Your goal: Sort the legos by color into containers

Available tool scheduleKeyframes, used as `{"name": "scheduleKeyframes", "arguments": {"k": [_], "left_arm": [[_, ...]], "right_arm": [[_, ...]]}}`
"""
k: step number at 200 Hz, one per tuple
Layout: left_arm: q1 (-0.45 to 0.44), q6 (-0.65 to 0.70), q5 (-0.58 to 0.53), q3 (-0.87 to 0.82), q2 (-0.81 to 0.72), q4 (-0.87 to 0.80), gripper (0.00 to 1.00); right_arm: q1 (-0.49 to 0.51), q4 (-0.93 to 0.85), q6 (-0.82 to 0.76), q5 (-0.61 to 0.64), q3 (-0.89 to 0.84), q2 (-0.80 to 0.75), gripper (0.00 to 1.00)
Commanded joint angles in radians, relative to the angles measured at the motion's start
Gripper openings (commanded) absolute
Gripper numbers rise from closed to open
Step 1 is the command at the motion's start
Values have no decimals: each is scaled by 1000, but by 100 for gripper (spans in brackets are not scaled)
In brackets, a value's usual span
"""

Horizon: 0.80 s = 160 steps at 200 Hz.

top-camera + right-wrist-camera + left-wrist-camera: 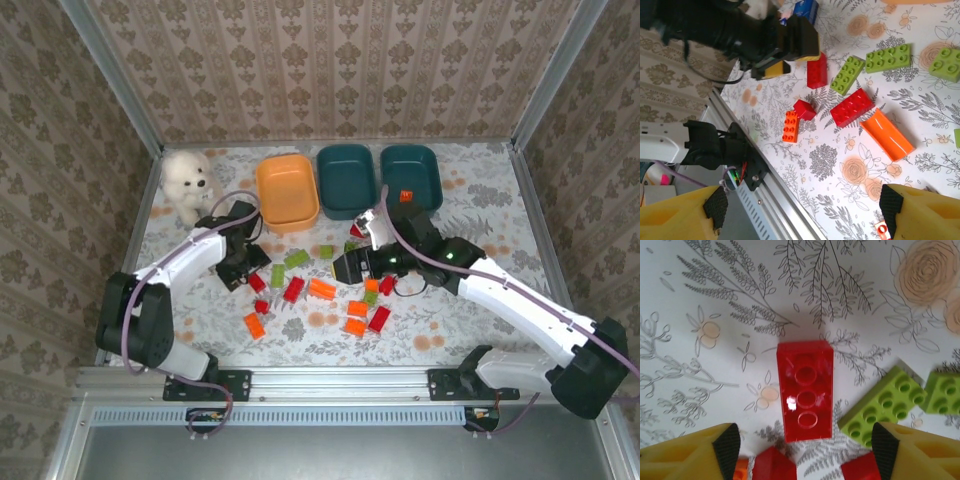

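Red, lime green and orange bricks (322, 290) lie scattered over the middle of the desk (480, 200), in a loose cluster between the two arms. Three tubs stand in a row along the far edge: an orange tub (287, 192), a teal tub (346, 180) beside it, and a second teal tub (411, 168) nearest the right edge. The second teal tub holds one small orange piece (406, 196) by its near wall. The left gripper (805, 449) hangs over a red brick (805, 397) with its jaws apart, one to each side and not clamped on it. A lime brick (880, 407) lies just beside that brick. The right gripper (802, 207) is spread wide above the desk and holds nothing.
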Motion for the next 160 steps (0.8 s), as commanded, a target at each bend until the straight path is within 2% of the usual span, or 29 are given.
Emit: {"name": "scheduleKeyframes", "arguments": {"k": [1, 57, 97, 118, 136, 160], "left_arm": [[8, -14, -2, -1, 37, 41, 69], [9, -28, 13, -58, 104, 125, 62], [8, -18, 7, -72, 117, 153, 44], [7, -15, 3, -80, 116, 164, 39], [5, -5, -10, -79, 108, 161, 29], [-1, 24, -54, -40, 58, 112, 27]], "right_arm": [[0, 11, -2, -6, 7, -47, 85], [0, -21, -10, 10, 17, -39, 87], [-1, -45, -20, 13, 35, -16, 87], [-1, -51, -21, 19, 42, -7, 87], [-3, -54, -19, 22, 49, -2, 86], [-2, -71, -19, 42, 72, -7, 86]]}}
